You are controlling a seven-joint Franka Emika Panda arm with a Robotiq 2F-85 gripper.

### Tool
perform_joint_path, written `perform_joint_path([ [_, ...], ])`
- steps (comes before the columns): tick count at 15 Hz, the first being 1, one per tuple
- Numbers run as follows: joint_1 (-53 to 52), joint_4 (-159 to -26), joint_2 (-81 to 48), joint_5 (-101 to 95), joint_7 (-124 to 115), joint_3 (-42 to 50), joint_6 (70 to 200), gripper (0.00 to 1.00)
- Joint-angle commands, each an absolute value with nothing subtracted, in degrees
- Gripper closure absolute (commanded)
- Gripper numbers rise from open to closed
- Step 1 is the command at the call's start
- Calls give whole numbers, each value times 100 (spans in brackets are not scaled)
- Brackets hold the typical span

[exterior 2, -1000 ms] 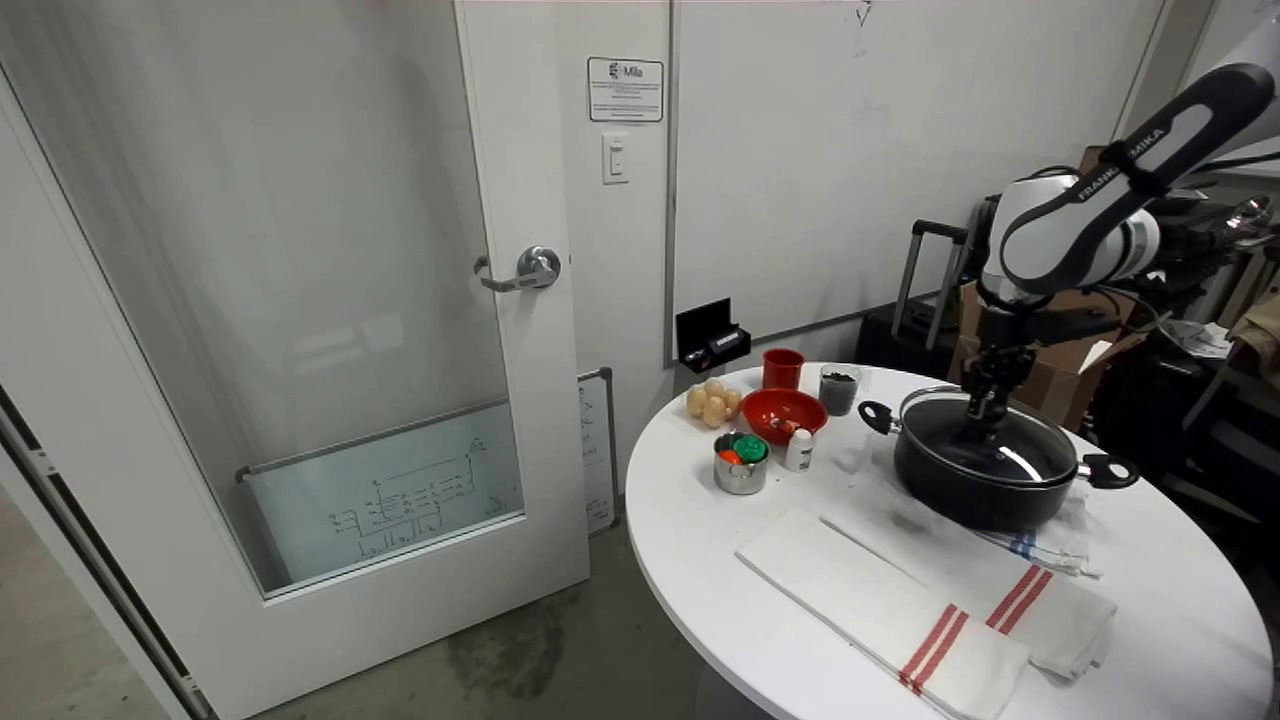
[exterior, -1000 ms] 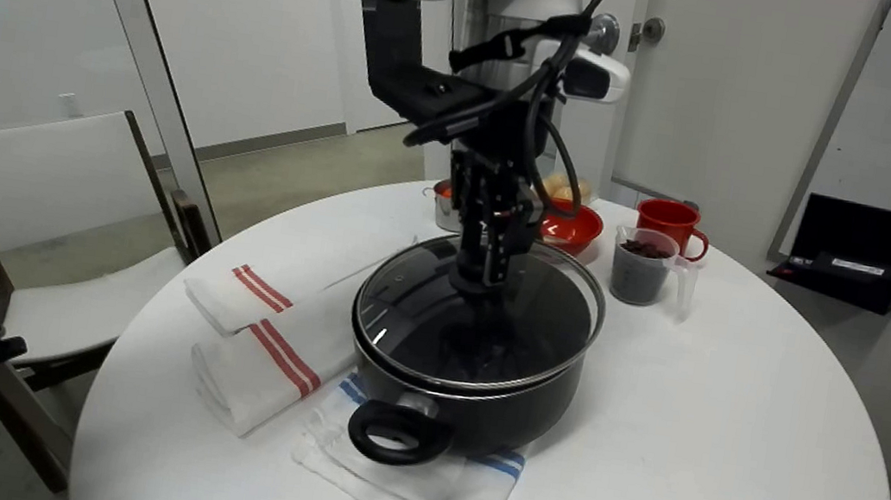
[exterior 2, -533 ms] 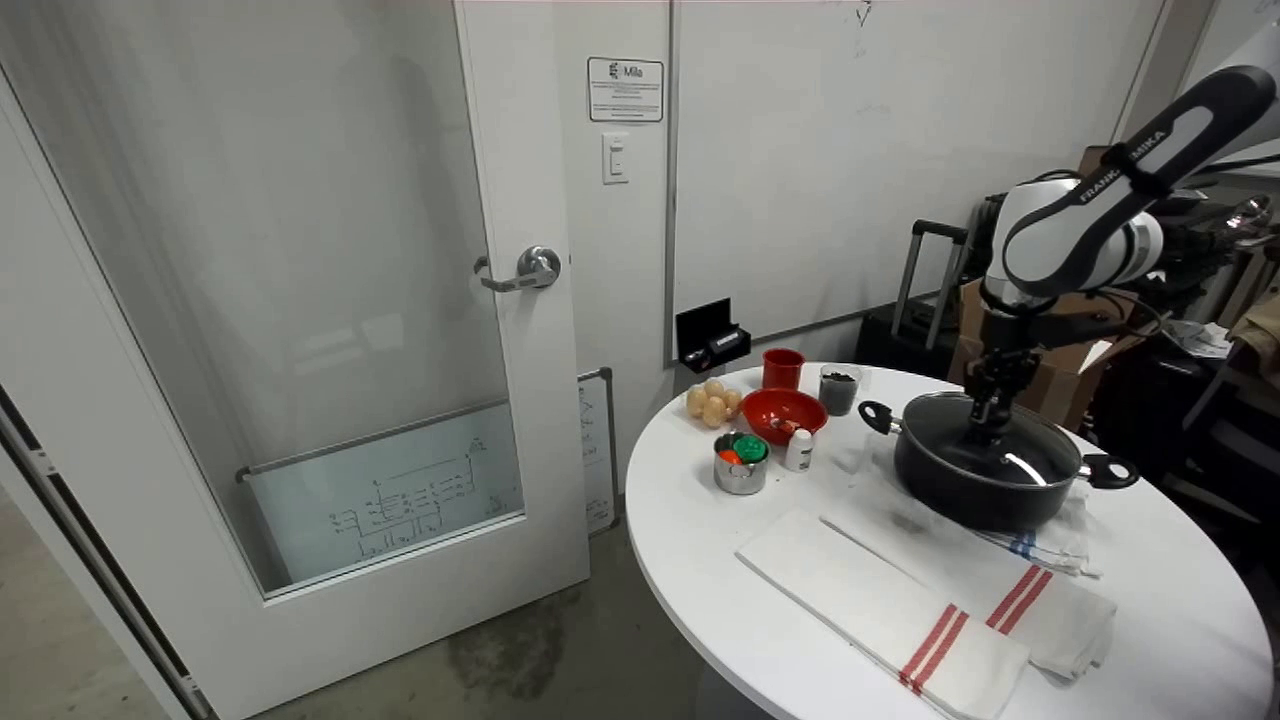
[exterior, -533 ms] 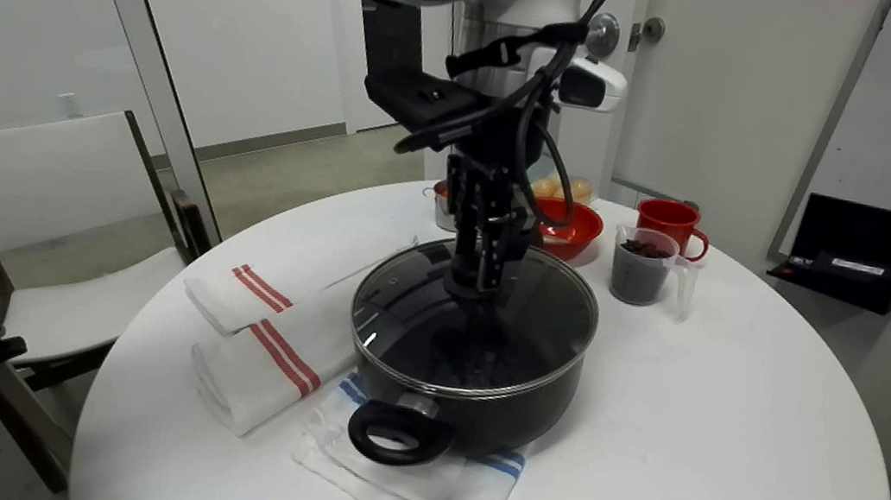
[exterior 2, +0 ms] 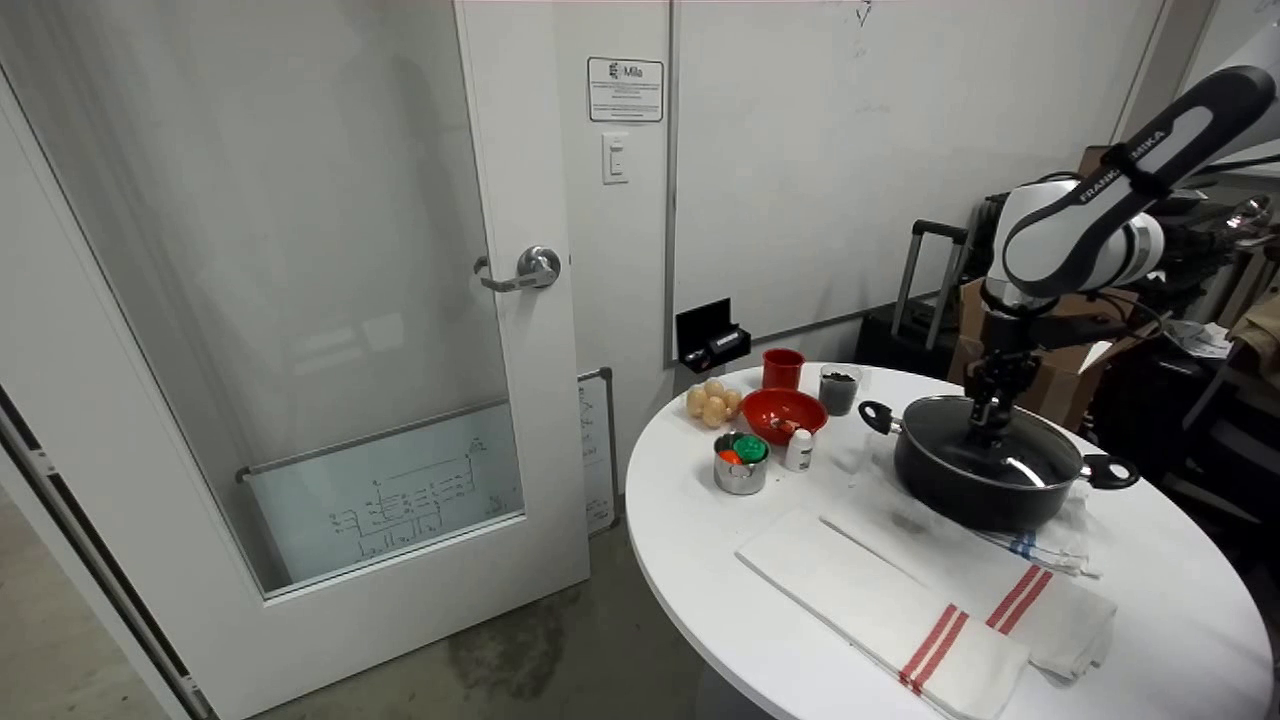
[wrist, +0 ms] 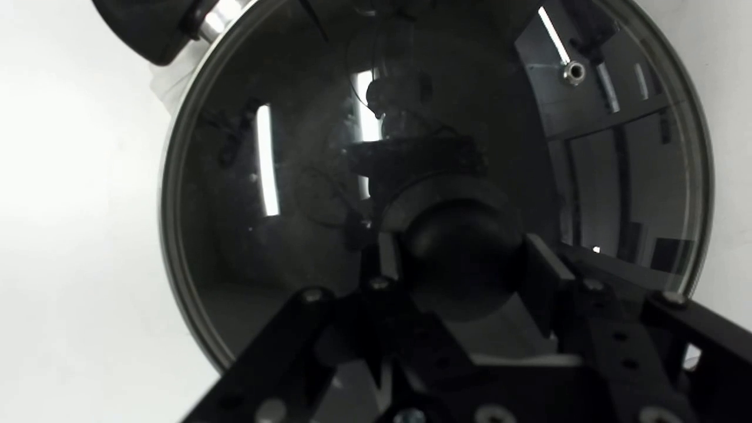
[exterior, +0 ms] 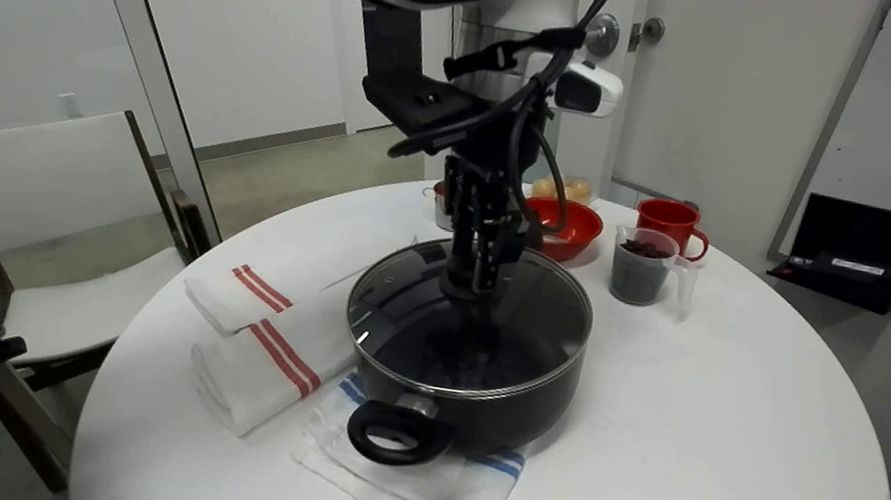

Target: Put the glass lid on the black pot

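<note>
The glass lid, clear with a silver rim and a dark knob, lies about level over the black pot. Both also show in an exterior view, the lid over the pot. Lid rim and pot rim look in contact or nearly so. My gripper points straight down at the lid's centre. In the wrist view the gripper has a finger on each side of the round knob, closed against it. The lid fills that view and hides the pot's opening; a pot handle shows at top left.
The pot stands on a blue-striped towel. Red-striped towels lie beside it. A measuring cup, red mug, red bowl, metal cup, white bottle and onion-like round items stand nearby.
The lid and gripper have moved slightly down and to the left in an exterior view. The gap between lid rim and pot rim has closed. The pot has stayed in place.
</note>
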State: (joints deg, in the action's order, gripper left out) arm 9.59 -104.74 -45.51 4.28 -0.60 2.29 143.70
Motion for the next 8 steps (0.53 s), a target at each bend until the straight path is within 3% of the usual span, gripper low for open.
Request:
perform_joint_path([
  [1,1020,-10579,-4445,591,41,144,14438,23],
  [4,959,-10676,-4330,556,-33,193,14466,3],
  [8,933,-10834,-4128,544,-35,197,14504,0],
])
